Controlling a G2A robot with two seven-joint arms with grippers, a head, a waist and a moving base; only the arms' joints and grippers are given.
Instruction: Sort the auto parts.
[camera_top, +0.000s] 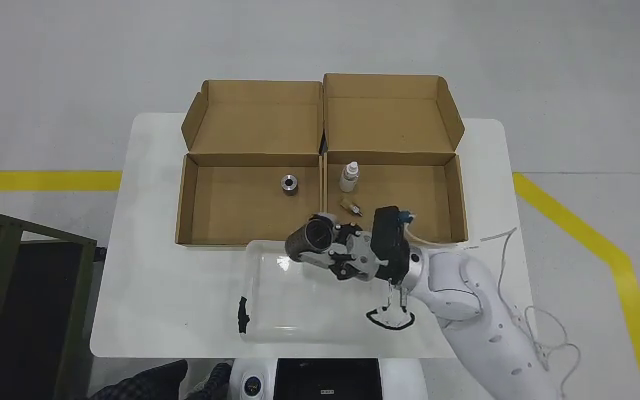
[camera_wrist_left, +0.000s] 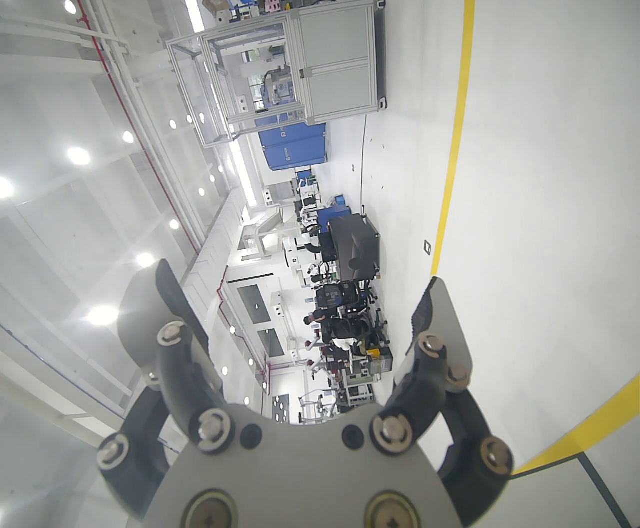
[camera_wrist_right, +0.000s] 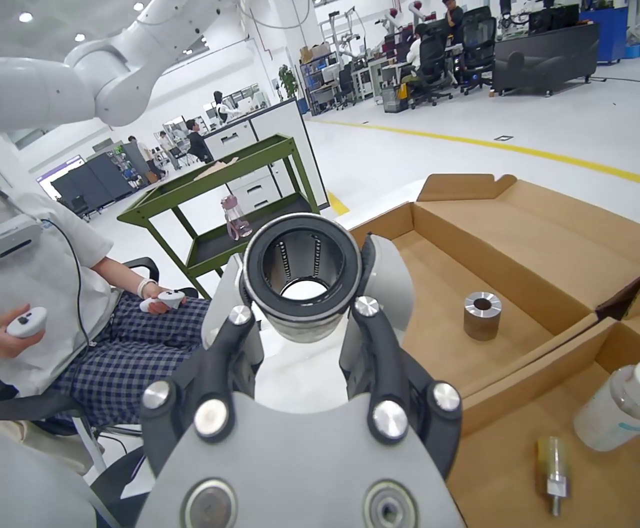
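Right gripper (camera_wrist_right: 305, 280) above clear tray (camera_top: 270, 300), jaws clenched on linear bearing (camera_wrist_right: 302, 270), held off bench (camera_top: 150, 250), just short of front wall of left box (camera_top: 200, 215). Bearing's long axis ran roughly along gripper's reach, tilted; one open bore end faced back toward wrist. Left box (steel bushing (camera_wrist_right: 482, 315) inside) lay just beyond bearing; right box (camera_top: 455, 210), holding bottle (camera_top: 348, 177) and bolt (camera_top: 350, 207), beside it. Right arm nearer by far. Left gripper (camera_wrist_left: 300, 285), jaws released and empty, pointed off into room.
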